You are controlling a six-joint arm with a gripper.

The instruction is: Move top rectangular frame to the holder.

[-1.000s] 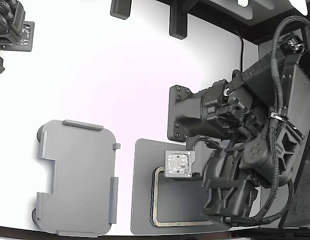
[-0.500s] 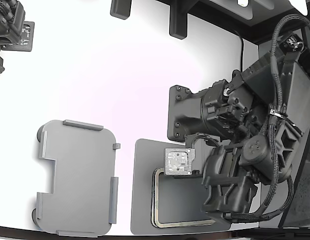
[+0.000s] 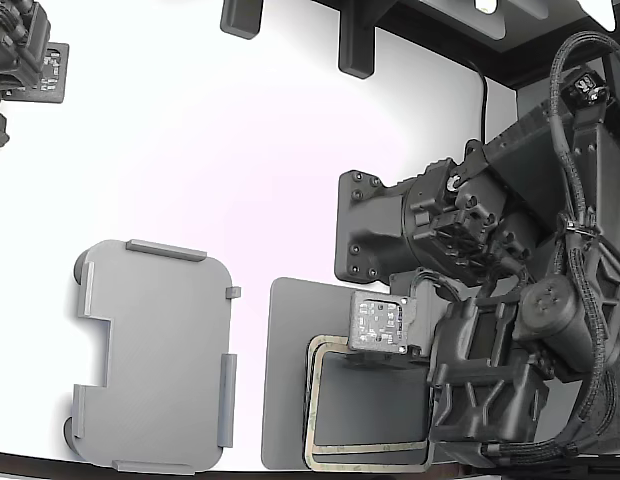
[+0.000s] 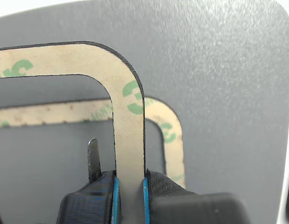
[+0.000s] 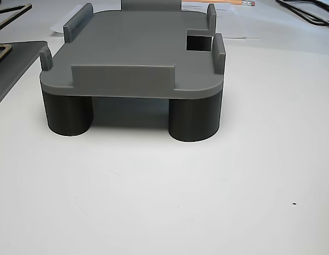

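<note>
Pinching 1 side of the top rectangular frame (image 4: pixel 128 140), the gripper (image 4: pixel 129 186) holds it raised over a second frame (image 4: pixel 168 133) on the dark slab (image 3: pixel 285 380); the holder (image 3: pixel 155 355) sits apart toward the exterior view's left.

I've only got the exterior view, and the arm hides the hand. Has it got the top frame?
Observer: Yes. In the wrist view the hand is shut on one side of the top rectangular frame, a pad on either side.
Operator: Just one frame there?
Observer: No, a second frame lies beneath it on the dark grey slab, offset from the held one.
Operator: And the holder?
Observer: The other view shows the holder raised off the table on dark round feet.
</note>
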